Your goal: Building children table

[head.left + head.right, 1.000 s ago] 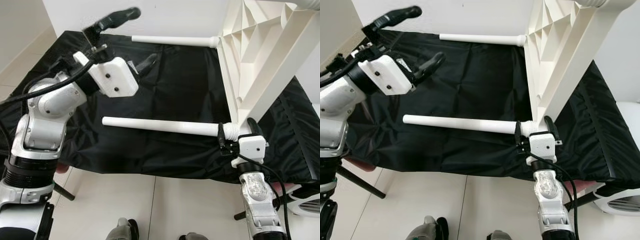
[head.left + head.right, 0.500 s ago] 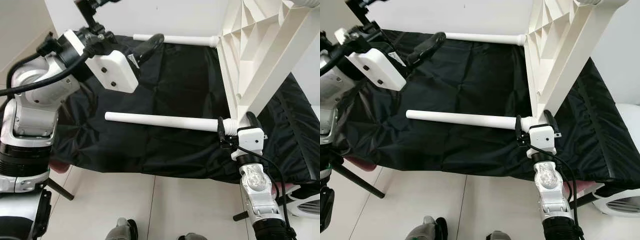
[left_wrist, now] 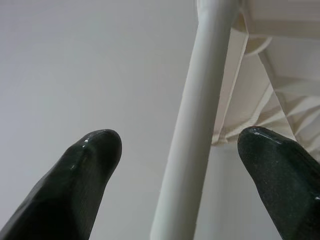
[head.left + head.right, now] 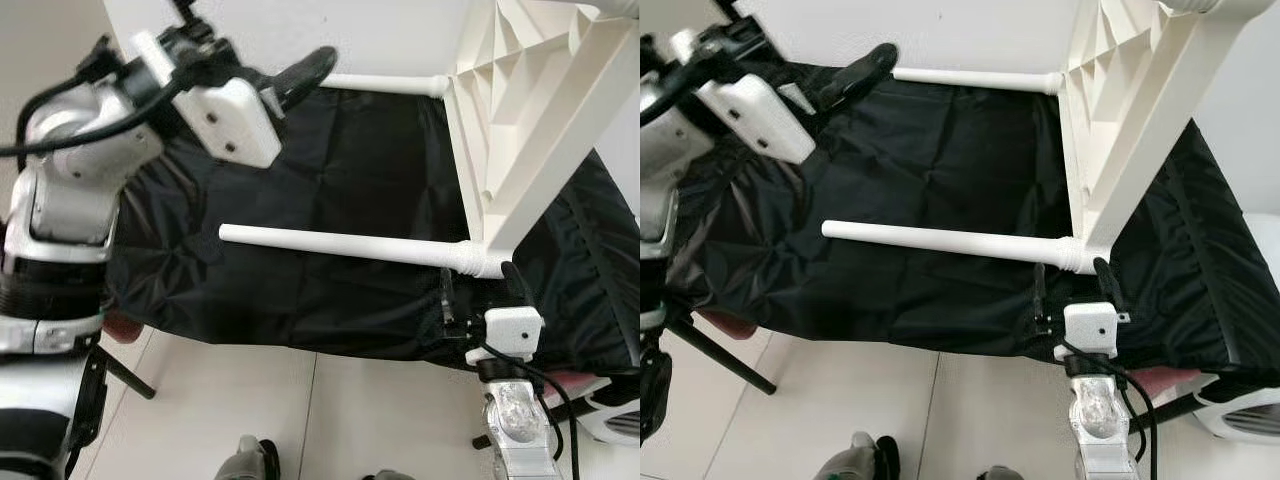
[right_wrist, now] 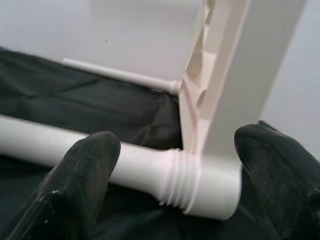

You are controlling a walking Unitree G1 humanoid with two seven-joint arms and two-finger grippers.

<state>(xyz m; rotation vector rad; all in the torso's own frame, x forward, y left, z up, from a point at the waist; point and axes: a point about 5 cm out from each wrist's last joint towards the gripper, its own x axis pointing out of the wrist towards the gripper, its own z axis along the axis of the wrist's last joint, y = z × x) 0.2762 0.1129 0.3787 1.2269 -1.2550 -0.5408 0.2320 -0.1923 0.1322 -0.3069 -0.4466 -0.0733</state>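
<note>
With both lower legs seated in the white tabletop (image 4: 520,130) lying on its side on black cloth (image 4: 340,190), the build looks well along: the right pincer (image 4: 478,292) gapes empty just below the near leg (image 4: 340,245), the left pincer (image 3: 180,160) wide around an upper leg (image 3: 192,135), untouched.

Left end effector (image 4: 262,55) raised (fingers apart); right end effector (image 4: 1072,287) low, open.

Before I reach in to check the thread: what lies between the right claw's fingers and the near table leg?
Nothing. In the right wrist view the open right claw sits just short of the leg's threaded end, bare gap between.
</note>
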